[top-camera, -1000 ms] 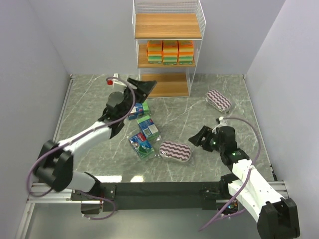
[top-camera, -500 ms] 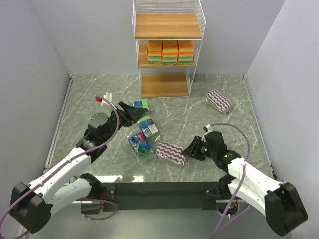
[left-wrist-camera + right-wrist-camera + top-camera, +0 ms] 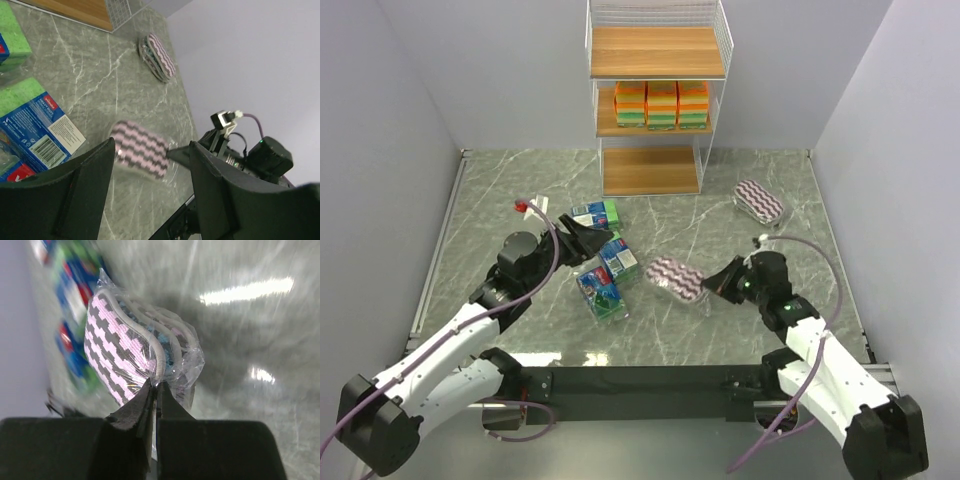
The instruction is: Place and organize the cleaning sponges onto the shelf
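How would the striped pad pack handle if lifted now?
Probably light: the striped pad pack is thin pads in clear film. Pinched at its wrapper edge by the right gripper, it would likely dangle and swing. The glossy film might slip.

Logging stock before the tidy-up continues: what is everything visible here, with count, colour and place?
White wire shelf with brown wooden boards: one, far edge of table.
Orange sponge blocks with yellow-green layers: three stacks, middle tier.
Blue-green printed sponge packs: three, table, before the shelf.
Oval purple-white striped pads: two; one far right, one near centre.
Grey-green marble table: one.
Left hand: black, open, beside the packs.
Right hand: black, shut on the centre pad's wrapper.
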### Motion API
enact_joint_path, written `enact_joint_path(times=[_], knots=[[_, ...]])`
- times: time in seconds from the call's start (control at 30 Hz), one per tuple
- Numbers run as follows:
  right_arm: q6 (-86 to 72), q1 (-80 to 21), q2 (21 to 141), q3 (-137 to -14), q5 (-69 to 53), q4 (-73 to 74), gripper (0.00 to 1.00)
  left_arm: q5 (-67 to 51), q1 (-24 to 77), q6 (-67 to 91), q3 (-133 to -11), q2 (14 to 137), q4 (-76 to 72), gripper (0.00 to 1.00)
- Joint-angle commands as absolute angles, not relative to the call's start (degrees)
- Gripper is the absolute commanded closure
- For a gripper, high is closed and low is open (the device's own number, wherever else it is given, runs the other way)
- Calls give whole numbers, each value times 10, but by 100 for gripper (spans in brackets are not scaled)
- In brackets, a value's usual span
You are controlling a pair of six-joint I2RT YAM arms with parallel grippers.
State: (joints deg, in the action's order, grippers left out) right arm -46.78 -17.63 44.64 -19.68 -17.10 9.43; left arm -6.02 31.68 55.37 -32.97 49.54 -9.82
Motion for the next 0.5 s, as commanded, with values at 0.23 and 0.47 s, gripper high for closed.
enact_joint_path(times=[0.23, 0.47], knots=[[-565, -125, 545, -263, -142, -97, 100, -45, 314, 527, -333, 454, -51, 36], [-605, -124, 689, -327, -59, -217, 100, -33, 314, 540, -298, 401, -40, 37]])
